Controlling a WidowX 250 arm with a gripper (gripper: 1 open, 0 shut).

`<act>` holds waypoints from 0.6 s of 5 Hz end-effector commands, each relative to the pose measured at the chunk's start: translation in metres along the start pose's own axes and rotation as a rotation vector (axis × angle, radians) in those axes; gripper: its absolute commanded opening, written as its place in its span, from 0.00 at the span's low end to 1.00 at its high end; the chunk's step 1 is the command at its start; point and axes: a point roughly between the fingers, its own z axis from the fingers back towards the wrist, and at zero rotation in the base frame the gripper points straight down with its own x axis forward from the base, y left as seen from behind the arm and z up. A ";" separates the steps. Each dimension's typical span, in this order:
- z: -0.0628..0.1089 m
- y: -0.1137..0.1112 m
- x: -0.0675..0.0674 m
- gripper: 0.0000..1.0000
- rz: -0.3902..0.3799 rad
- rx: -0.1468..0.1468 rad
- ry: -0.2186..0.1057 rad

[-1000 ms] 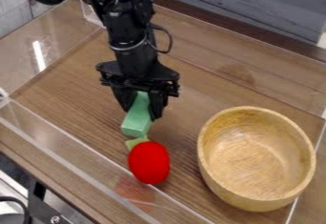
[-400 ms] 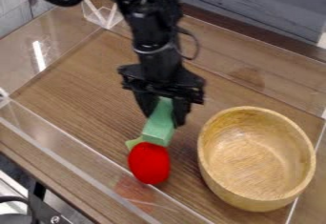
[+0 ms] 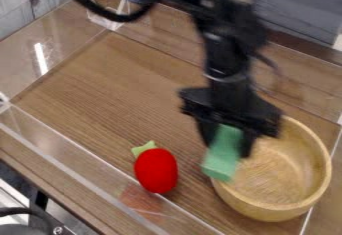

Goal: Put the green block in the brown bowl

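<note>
My gripper [image 3: 234, 131] is shut on the green block [image 3: 225, 155], a flat light-green bar hanging tilted below the fingers. The block hangs over the left rim of the brown bowl [image 3: 305, 184], a wide wooden bowl at the right front of the table. The black arm reaches down from the top of the view and is motion-blurred. Part of the bowl's left side is hidden behind the block and fingers.
A red strawberry-like toy [image 3: 156, 169] with a green top lies on the wooden table left of the bowl. Clear plastic walls [image 3: 54, 139] enclose the table at the front and left.
The arm has carried the green block to the right, from beside the red toy to over the bowl's left rim. The red toy and bowl have stayed put.
</note>
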 end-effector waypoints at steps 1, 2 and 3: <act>-0.002 -0.048 0.004 0.00 -0.011 -0.023 -0.027; -0.008 -0.058 0.001 0.00 -0.017 -0.034 -0.028; -0.010 -0.044 -0.002 0.00 0.041 -0.030 -0.043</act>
